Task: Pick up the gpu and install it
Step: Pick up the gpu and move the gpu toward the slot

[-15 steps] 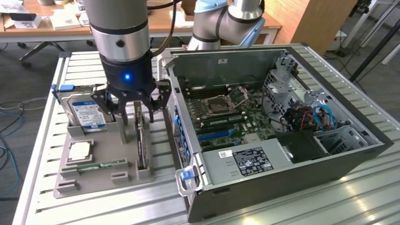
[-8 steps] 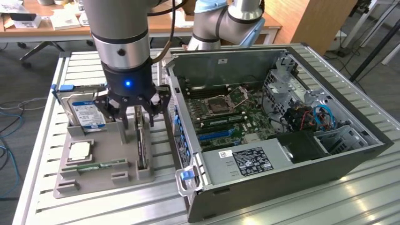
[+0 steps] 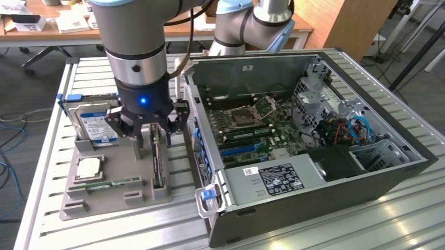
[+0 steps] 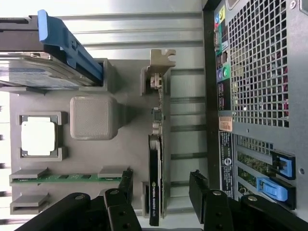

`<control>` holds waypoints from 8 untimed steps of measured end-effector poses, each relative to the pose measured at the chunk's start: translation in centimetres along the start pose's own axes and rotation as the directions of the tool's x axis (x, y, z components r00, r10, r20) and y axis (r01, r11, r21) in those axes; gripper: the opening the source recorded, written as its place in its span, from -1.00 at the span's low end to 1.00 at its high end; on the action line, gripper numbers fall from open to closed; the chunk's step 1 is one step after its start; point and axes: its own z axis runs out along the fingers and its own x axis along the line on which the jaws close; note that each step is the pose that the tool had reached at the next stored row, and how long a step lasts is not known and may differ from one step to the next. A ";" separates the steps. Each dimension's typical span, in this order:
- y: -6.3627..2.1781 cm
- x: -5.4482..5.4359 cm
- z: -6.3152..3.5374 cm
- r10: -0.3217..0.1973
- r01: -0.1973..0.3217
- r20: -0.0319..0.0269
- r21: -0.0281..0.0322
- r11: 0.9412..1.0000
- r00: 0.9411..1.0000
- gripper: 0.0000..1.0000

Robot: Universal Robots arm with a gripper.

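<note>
Off to exterior view's left of end effector [image 3: 151, 138]: blue-labelled hard drive [image 3: 97, 124] upright in grey holder [image 3: 104, 203]; CPU [image 3: 89, 167] lies flat and RAM stick [image 3: 104, 183] stands on edge in same holder. I see end effector spread wide, fingers [image 4: 126, 185] straddling gpu [image 3: 158, 169], gap either side in wrist view, nothing gripped. Gpu stands on edge in holder slot, directly below end effector, silver bracket [image 4: 161, 60] at end toward hard drive. To exterior view's right, just beside end effector: open PC case [image 3: 278, 177] on slatted tabletop [image 3: 361, 224].

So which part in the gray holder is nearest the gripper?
The gpu, the thin dark card standing on edge under the gripper; the hard drive and chip sit farther off.
</note>
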 end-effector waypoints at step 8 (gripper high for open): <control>-0.07 0.1 1.45 0.000 0.000 0.000 0.000 1.000 1.000 0.18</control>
